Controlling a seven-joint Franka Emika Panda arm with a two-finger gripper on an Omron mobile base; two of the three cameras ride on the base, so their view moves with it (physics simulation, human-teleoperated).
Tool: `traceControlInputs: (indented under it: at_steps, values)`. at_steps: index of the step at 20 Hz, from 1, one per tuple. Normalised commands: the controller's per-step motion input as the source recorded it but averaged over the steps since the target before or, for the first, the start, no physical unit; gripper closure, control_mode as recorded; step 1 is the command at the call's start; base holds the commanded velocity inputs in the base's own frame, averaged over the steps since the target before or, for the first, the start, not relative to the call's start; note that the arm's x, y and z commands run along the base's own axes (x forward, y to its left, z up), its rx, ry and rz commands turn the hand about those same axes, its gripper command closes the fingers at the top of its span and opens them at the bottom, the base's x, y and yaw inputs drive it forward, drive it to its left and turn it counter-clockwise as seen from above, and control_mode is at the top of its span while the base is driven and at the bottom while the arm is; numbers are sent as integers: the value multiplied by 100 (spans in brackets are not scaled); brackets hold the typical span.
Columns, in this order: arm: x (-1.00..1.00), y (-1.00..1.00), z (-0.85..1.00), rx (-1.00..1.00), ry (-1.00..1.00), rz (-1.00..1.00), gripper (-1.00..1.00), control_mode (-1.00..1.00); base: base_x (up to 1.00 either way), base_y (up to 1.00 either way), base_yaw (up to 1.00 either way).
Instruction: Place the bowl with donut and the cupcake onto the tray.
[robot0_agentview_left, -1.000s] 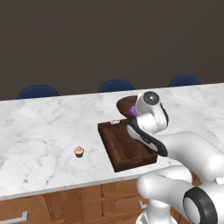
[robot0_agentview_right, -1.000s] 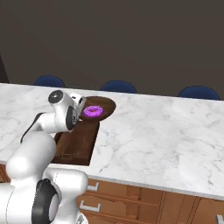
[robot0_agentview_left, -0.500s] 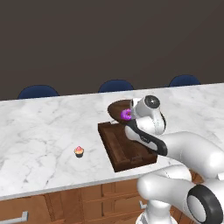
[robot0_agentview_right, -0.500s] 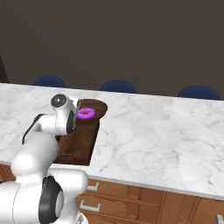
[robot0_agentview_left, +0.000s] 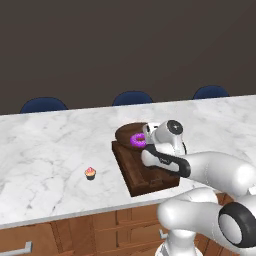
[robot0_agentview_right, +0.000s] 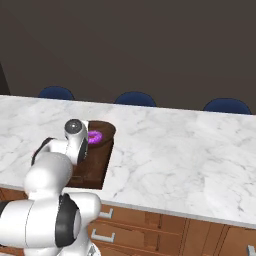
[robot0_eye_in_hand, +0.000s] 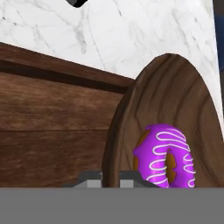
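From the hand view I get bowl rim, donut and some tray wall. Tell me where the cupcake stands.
Observer: The cupcake stands alone on the counter. In the left base view it is left of the tray and apart from it.
Operator: Now say how the bowl sits over the tray.
Observer: The bowl covers the tray's far end. Its back edge juts past the rim toward the chairs.
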Motion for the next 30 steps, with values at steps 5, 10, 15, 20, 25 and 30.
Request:
traceControlInputs:
  at_steps: [5, 10, 15, 20, 25, 30]
  values:
    - [0, 18, -26, 0, 0, 9, 100, -100, 0, 0, 0]
    - [0, 0, -17, 2, 0, 8, 100, -100, 0, 0, 0]
    - [0, 0, -3, 1, 0, 6, 100, -100, 0, 0, 0]
    - [0, 0, 0, 0, 0, 0, -100, -100, 0, 0, 0]
    - [0, 0, 13, 0, 0, 0, -100, -100, 0, 0, 0]
    - [0, 0, 31, 0, 0, 0, -100, -100, 0, 0, 0]
